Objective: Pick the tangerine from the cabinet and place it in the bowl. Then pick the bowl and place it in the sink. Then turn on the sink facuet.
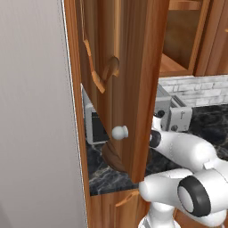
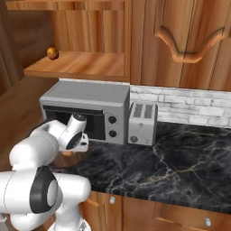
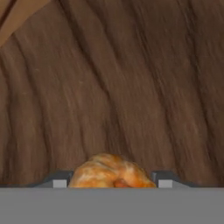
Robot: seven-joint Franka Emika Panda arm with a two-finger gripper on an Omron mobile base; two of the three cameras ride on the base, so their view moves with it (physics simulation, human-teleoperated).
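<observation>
We're seeing the gripper (image 3: 109, 183) clamping the tangerine (image 3: 109, 169). The fruit is sitting squarely between the two fingertips (image 3: 59, 179), touching both, with its top bulging just past them. Directly ahead of the fingers, the dark grained wood of the bowl (image 3: 131, 87) is spreading across the hand view, close beyond the fruit. From the left base view, the bowl's rim is peeking out under the open cabinet (image 1: 129, 89) door, on the black marble counter (image 2: 171, 158). The microwave (image 2: 85, 108) is standing just behind the hand, and the toaster (image 2: 143, 117) is beside it.
</observation>
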